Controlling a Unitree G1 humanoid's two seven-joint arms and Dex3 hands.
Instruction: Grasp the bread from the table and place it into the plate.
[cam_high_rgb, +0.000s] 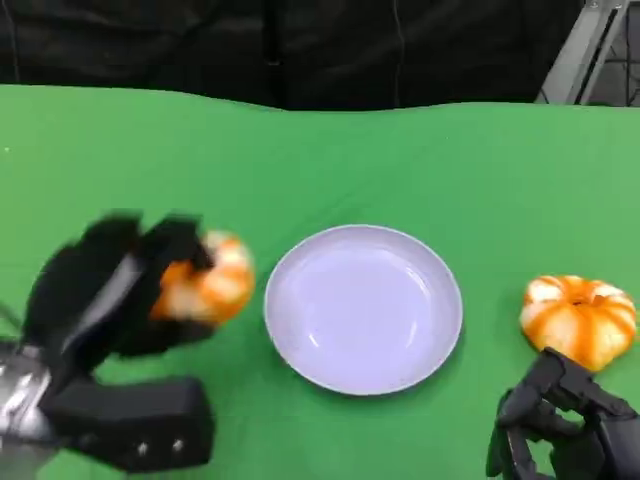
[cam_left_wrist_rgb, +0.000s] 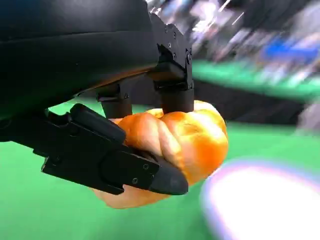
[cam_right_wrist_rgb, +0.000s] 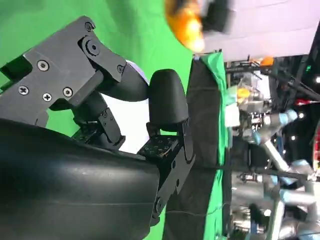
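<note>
Nearest the head cam, bottom left: silver left forearm w/ black many-fingered left hand (cam_high_rgb: 120, 300), blurred, fingers wrapped round a glossy orange-and-white twisted bread roll (cam_high_rgb: 208, 280). Roll is held up off the green cloth-covered table (cam_high_rgb: 420, 160), just beside the left rim of the plate, not over it. Left wrist view confirms the grasp: fingers (cam_left_wrist_rgb: 170, 82) press the roll (cam_left_wrist_rgb: 185, 137) from one side, thumb clamps it from the other; roll bulges out past the fingertips. Pale blurred edge of the plate (cam_left_wrist_rgb: 260, 200) sits close by it in that view.

Bottom right of head view: black right hand (cam_high_rgb: 565, 430) low over the table, fingers curled in, nothing in them. Right wrist view shows its fingers (cam_right_wrist_rgb: 167, 102) bent inward w/ no object between, green cloth behind.

Just beyond the right hand, v. near its fingertips but whether touching can't tell: second orange-and-white pumpkin-shaped bread roll (cam_high_rgb: 578, 320), resting on the table.

Mid-table, btwn the two rolls: round pale lavender shallow plate (cam_high_rgb: 300, 265), flat on the cloth.

Far edge: table ends against a dark black curtain backdrop (cam_high_rgb: 300, 50); grey metal frame leg (cam_high_rgb: 585, 50) at top right.
</note>
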